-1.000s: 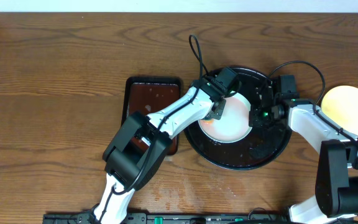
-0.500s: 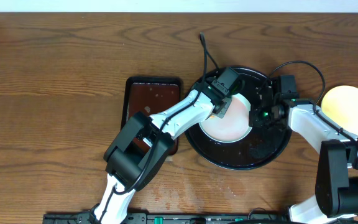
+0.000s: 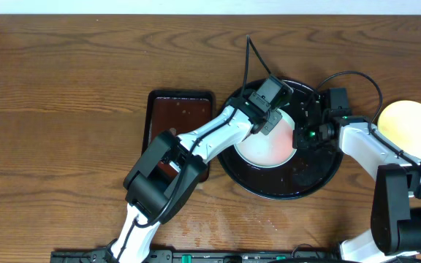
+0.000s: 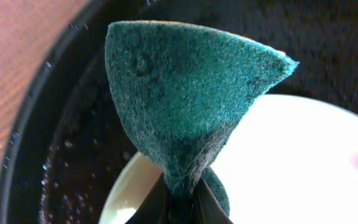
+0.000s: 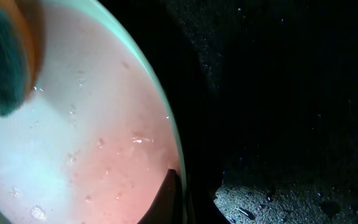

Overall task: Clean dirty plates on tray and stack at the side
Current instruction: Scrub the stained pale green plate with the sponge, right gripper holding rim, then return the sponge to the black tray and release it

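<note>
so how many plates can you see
2: a white plate on the black tray, and a yellow plate on the table right of it. Others may be hidden underneath.

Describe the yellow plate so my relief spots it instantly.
Find the round black tray right of centre. Just past its right rim, on the table, sits the pale yellow plate. Unlike the white plate inside the tray, no claw touches it.

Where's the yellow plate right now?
In the overhead view, the pale yellow plate sits on the wooden table at the far right, outside and just right of the black tray.
</note>
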`<move>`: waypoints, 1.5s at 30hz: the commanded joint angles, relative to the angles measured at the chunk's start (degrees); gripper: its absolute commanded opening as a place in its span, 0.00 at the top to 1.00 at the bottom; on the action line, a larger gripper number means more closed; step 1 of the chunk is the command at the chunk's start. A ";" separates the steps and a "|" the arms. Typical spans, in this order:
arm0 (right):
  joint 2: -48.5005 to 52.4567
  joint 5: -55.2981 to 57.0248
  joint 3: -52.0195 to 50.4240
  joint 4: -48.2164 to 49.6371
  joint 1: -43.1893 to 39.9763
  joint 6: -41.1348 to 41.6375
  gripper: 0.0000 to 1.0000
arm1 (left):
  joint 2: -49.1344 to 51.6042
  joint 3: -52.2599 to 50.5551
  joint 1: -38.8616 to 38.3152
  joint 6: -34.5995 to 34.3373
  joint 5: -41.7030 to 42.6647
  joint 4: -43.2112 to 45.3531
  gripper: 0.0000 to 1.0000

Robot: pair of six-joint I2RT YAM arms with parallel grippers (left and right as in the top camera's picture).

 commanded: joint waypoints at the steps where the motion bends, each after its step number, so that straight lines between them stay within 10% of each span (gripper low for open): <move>1: 0.74 2.71 -0.52 -0.26 0.22 -0.90 0.99 | 0.83 0.07 -0.02 1.79 -0.20 -2.89 0.92; 10: 0.74 2.69 -0.52 -0.26 0.22 -0.90 0.99 | -0.74 0.09 -0.02 1.51 -13.49 -13.40 0.93; 27: 0.72 -3.41 -0.52 1.90 0.24 -8.48 0.99 | -22.51 -0.87 6.27 -25.86 -7.91 -39.78 0.92; 36: -3.96 -2.16 -0.48 -1.75 0.48 -3.58 0.99 | -22.49 -14.60 18.08 -28.17 -5.55 -33.57 0.92; 45: -18.69 17.97 -0.48 -2.43 7.58 -2.51 0.99 | -22.64 -14.97 21.68 -28.22 -0.57 -33.18 0.55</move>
